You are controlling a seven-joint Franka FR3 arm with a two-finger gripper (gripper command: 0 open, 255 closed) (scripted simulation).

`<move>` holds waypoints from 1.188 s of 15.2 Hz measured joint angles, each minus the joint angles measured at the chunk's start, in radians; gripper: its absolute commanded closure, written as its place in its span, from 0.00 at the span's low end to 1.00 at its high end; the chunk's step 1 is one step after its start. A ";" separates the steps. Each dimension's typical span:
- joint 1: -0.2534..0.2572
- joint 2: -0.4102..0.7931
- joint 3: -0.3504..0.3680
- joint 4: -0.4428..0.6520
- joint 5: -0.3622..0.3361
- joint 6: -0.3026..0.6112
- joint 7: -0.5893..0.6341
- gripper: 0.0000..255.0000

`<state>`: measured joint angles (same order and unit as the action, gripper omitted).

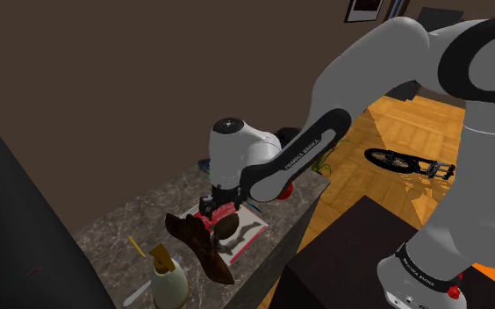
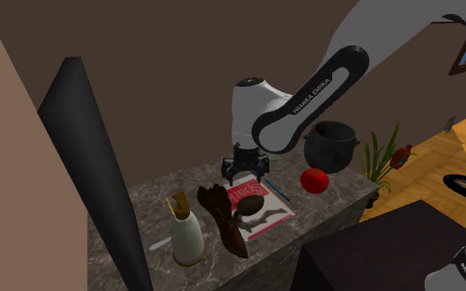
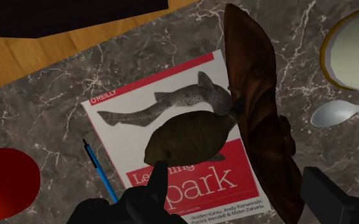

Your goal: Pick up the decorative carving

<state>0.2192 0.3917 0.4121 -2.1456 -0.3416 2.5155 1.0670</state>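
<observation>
On the marble counter [image 1: 136, 215], at the lower middle of the shoulder view, the dark brown carving [image 1: 204, 247] is seen lying partly across a red-and-white book [image 1: 251, 230]. Just above it the black gripper [image 1: 212, 211] is held, its fingers spread apart with nothing clasped. A white bottle [image 1: 168, 285] is seen near the bottom edge.

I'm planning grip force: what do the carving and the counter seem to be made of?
The carving looks like dark brown wood, with a dull finish: uneven brown mottling suggests grain, though resin would look alike. The counter looks like dark grey marble, by its pale veins.
</observation>
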 measured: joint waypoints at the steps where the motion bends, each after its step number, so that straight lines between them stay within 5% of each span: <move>1: 0.022 0.041 -0.012 0.037 -0.022 0.001 0.024 0.00; 6: 0.121 0.232 -0.069 0.216 -0.095 0.005 0.106 0.00; 14: 0.154 0.328 -0.107 0.270 -0.132 0.048 0.133 0.00; 15: 0.157 0.333 -0.109 0.272 -0.134 0.050 0.136 1.00; 18: 0.160 0.337 -0.111 0.274 -0.135 0.052 0.139 1.00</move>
<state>0.3788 0.7286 0.3015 -1.8715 -0.4770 2.5679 1.2057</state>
